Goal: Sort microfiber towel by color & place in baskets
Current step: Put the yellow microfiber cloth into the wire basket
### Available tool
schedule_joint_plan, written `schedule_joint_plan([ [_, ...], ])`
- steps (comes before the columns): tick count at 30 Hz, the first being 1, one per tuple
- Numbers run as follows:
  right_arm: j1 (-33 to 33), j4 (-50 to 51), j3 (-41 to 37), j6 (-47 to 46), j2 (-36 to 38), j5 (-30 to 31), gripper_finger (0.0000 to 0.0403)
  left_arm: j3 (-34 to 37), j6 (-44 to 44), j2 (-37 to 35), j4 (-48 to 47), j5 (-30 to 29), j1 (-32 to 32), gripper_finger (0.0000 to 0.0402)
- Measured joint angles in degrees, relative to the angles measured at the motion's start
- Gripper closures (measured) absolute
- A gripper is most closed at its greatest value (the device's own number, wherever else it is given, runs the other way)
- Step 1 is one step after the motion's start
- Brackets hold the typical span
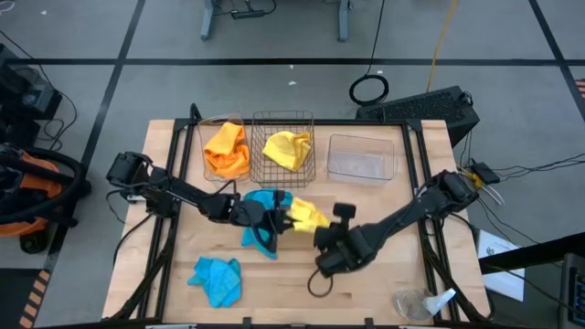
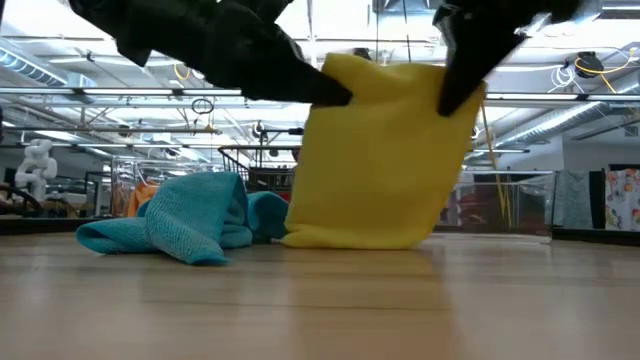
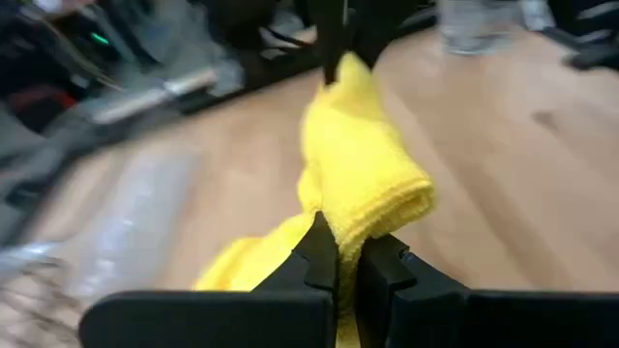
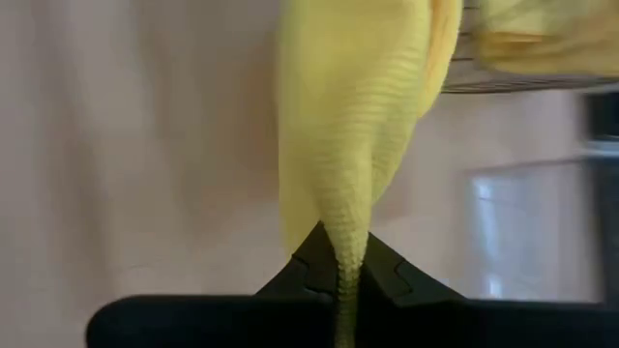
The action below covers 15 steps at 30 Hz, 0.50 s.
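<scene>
Both arms have the same yellow towel [image 1: 308, 215] mid-tabletop [image 1: 384, 274]. The left gripper [image 3: 346, 266] has its jaws pinched tight on one edge, and the right gripper [image 4: 340, 266] is clamped on the opposite edge, so the towel hangs stretched between them with its bottom brushing the wood. A teal towel [image 1: 265, 219] sits bunched just beside it, another teal one [image 1: 217, 279] nearer the front. At the back, the mesh basket [image 1: 282, 146] holds a yellow towel, the left tub [image 1: 225, 146] an orange one, and the right tub [image 1: 360, 157] is bare.

Left gripper [image 2: 335, 92]: in our low view its arm is cut by the top edge.
Yellow towel [image 4: 353, 126]: upper part cut off; surroundings blurred.
</scene>
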<state>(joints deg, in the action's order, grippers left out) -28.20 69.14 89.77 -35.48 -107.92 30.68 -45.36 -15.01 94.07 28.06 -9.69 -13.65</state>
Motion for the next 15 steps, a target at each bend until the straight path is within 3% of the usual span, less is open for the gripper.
schedule_joint_plan([
  [6,-3.24,-8.46,-2.24,0.88,-0.11,-6.37,0.0403,0.00,7.78,0.08,-3.40,5.06,-4.24,0.0388],
  [15,-4.59,-17.03,-2.24,4.46,-0.11,-16.02,0.0403,0.00,14.60,0.08,-4.92,5.17,-9.22,0.0388],
])
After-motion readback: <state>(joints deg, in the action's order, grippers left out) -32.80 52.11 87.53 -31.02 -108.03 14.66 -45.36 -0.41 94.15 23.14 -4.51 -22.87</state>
